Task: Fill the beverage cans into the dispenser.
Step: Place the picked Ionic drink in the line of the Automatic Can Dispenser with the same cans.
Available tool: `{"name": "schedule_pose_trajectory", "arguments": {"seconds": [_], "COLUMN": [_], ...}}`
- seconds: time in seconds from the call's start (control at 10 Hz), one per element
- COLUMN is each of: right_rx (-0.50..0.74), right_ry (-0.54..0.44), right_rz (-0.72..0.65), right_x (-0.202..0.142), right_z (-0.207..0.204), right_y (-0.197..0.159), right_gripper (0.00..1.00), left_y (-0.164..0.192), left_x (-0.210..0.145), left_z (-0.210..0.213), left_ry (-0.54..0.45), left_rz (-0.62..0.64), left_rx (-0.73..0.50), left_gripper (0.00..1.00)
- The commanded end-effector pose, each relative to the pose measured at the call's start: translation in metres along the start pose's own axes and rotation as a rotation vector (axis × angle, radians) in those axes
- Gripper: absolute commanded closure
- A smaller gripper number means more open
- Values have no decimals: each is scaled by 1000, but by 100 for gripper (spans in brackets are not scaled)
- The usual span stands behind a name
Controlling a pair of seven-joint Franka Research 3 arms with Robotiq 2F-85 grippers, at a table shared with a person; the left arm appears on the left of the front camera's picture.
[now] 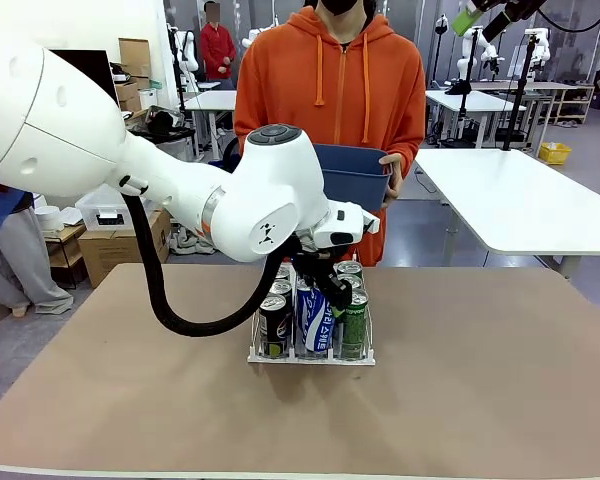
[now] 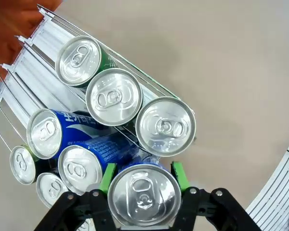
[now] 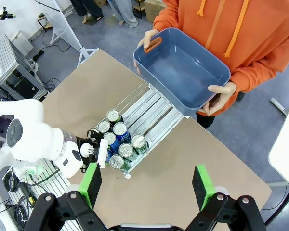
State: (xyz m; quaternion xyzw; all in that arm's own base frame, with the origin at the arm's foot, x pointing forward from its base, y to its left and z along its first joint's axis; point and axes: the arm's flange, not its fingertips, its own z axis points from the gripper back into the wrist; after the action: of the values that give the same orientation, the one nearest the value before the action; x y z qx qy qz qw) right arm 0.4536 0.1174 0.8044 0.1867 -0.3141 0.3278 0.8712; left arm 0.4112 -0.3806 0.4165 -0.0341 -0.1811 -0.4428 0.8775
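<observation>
Left wrist view: left gripper (image 2: 143, 185) jaws clamped on blue-and-white can (image 2: 143, 195), at middle lane front of dispenser (image 1: 310, 355); right gripper (image 3: 147, 185) jaws apart, idle; next: seat can, release.

Front view faces the person; both wrist views overlook the dispenser (image 3: 135, 139).

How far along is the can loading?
Mostly done: several cans already stand in the dispenser. In hand: the left hand grips a blue can at the middle lane's front. Left: release it. The person's blue tub looks empty.
</observation>
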Motion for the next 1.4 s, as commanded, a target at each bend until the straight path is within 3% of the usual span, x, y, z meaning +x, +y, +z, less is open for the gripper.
{"name": "schedule_pose_trajectory", "arguments": {"seconds": [0.0,0.5,1.3], "right_rx": [1,1,1], "right_ry": [2,2,2], "right_rz": [1,1,1], "right_x": [-1,-1,-1], "right_z": [1,1,1], "right_y": [0,0,0], "right_gripper": [0,0,0], "left_y": [15,37,65], "left_x": [-6,2,-10], "left_z": [-16,-21,-19], "left_ry": [-14,-92,-113], "left_rz": [18,115,180], "left_rx": [84,122,195], "left_gripper": [43,43,43]}}
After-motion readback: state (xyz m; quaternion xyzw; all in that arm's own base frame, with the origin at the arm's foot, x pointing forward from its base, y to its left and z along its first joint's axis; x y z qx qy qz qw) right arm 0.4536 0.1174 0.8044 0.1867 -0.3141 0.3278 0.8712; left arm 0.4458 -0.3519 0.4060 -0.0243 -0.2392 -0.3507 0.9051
